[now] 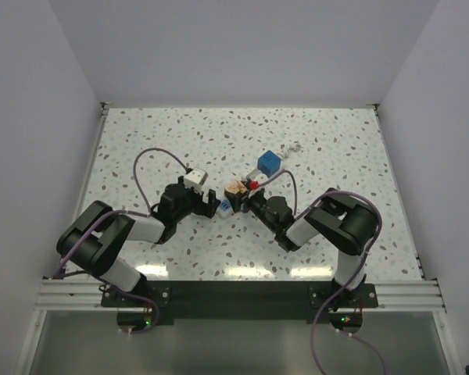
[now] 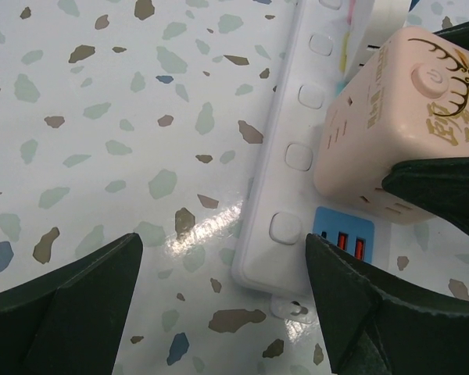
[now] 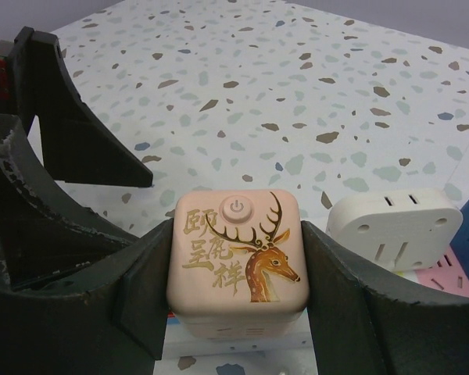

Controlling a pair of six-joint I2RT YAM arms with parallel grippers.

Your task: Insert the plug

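The plug is a pink cube [image 3: 238,258] with a gold deer and a power button on its face. My right gripper [image 3: 238,234] is shut on it, one finger on each side. In the left wrist view the plug [image 2: 383,133] sits over the white power strip [image 2: 297,156], close to the end with the blue USB panel [image 2: 344,234]. Its pins are hidden, so I cannot tell whether they are in a socket. My left gripper [image 2: 223,250] is open and low over the table, astride the strip's near end, gripping nothing. From above, both grippers [image 1: 205,205] [image 1: 241,195] meet at mid-table around the plug [image 1: 234,188].
A white cube adapter [image 3: 395,226] stands just right of the plug; from above it shows by the right gripper. A blue cube [image 1: 270,162] with a cable lies farther back. Grey walls enclose the speckled table [image 1: 336,148] on three sides.
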